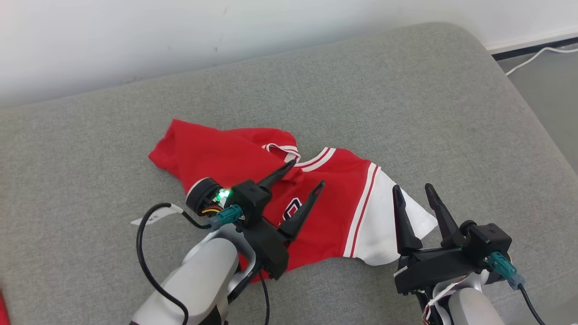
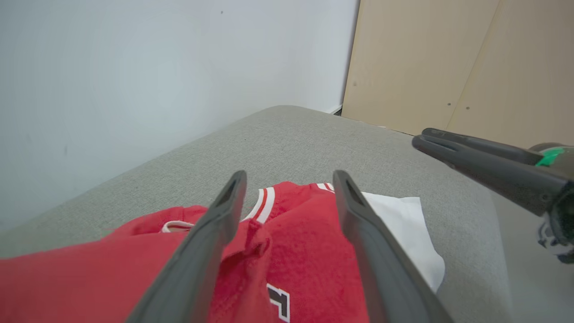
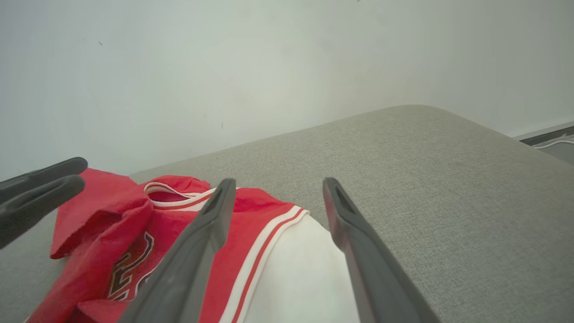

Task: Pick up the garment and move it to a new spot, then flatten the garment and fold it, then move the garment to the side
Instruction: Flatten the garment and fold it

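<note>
- Head view: both claws hang over the garment (image 1: 216, 153), fingers spread, nothing held. The left claw (image 1: 309, 171) sits above the red chest and collar. The right claw (image 1: 412, 186) is over the white panel (image 1: 379, 234) at the garment's edge. The garment lies rumpled on the grey cushion (image 1: 406, 90), so this looks like the approach to a grasp. Next, each claw must drop and pinch cloth only.
- Left wrist view: collar trim (image 2: 264, 202) shows straight ahead between the spread fingers. The lettering (image 2: 278, 300) below them is cut off by the frame. The right claw (image 2: 419, 139) juts in from the right, its gap hard to judge here.
- Right wrist view: the white panel lies under the fingers, red stripes (image 3: 264, 242) just left. The garment's far left side is folded over, hiding what's beneath.
</note>
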Available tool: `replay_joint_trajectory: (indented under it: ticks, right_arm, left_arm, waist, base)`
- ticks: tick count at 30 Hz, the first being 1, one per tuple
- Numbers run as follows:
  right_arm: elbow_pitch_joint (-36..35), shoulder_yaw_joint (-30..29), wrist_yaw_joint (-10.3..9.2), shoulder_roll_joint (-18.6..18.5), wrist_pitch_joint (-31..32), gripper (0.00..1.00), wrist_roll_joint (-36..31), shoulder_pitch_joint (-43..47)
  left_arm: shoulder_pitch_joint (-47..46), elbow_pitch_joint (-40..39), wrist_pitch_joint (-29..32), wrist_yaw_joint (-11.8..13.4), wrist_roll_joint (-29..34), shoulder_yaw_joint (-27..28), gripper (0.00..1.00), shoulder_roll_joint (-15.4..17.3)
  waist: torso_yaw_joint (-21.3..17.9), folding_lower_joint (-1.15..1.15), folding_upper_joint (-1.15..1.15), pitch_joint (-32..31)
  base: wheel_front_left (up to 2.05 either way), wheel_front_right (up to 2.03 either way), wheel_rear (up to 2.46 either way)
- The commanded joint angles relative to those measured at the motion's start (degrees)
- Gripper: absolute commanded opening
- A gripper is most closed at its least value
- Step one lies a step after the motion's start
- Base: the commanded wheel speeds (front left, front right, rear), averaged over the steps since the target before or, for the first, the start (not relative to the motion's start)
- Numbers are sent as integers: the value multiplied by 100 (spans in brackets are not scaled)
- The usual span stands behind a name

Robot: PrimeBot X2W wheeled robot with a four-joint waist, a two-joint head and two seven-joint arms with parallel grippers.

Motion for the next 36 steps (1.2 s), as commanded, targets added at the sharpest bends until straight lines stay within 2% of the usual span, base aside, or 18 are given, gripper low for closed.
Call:
replay_joint_trajectory:
  ticks: [1,7,17,25,36]
  right_arm:
    - [11,-4,3,8,-18,100,-9,20]
    - [47,-43,3,2,-18,100,-2,100]
    - [29,-61,3,-30,-18,100,2,175]
    - [-12,-47,3,-38,-18,100,-10,100]
    - [-41,-51,3,-28,-18,100,-19,13]
  left_arm:
    - [65,-24,-17,41,-71,-74,100,4]
    - [273,-128,-17,189,-263,-155,100,3]
    - [810,-125,-17,304,-167,361,100,116]
    - [1002,214,-17,252,-109,777,100,245]
    - [832,933,-17,107,-36,1117,100,286]
  waist:
    - [33,0,0,-34]
    - [193,0,0,-170]
    - [427,0,0,-230]
    - [443,0,0,-78]
    - [231,0,0,153]
  base:
    - [0,0,0]
    - [0,0,0]
    - [0,0,0]
    - [0,0,0]
    - [0,0,0]
